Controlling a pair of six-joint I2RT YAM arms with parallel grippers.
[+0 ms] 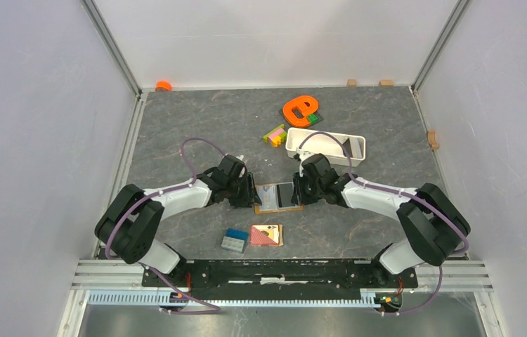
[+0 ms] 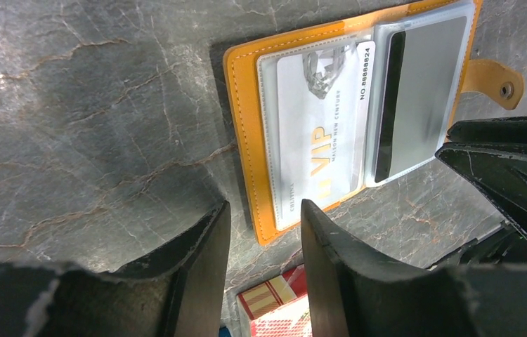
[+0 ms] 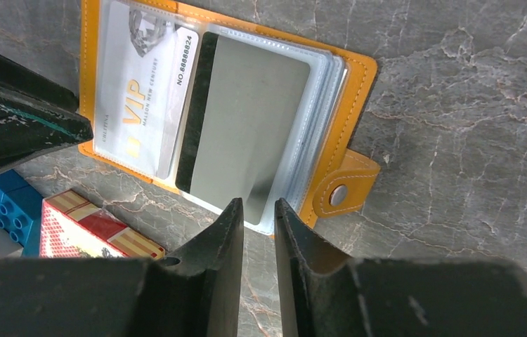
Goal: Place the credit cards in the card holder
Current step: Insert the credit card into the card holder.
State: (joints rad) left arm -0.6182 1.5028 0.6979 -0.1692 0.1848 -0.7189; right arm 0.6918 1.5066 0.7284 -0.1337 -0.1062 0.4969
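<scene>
The tan-orange card holder (image 1: 259, 199) lies open and flat on the table between my two grippers. It also shows in the left wrist view (image 2: 243, 140) and the right wrist view (image 3: 352, 105). A white VIP card (image 2: 324, 133) (image 3: 134, 91) sits in its left clear sleeve. A grey card with a black stripe (image 2: 422, 91) (image 3: 246, 119) lies at the right sleeves. My left gripper (image 1: 254, 191) (image 2: 264, 210) is open and empty at the holder's left edge. My right gripper (image 1: 297, 189) (image 3: 257, 205) is open by a narrow gap, its tips at the grey card's near edge.
A red-and-tan tile (image 1: 266, 235) (image 3: 85, 225) and a blue-and-grey block (image 1: 234, 240) (image 3: 1, 210) lie in front of the holder. A white tray (image 1: 292, 140) stands behind the right gripper. An orange shape (image 1: 299, 109) and coloured bricks (image 1: 274, 135) lie further back.
</scene>
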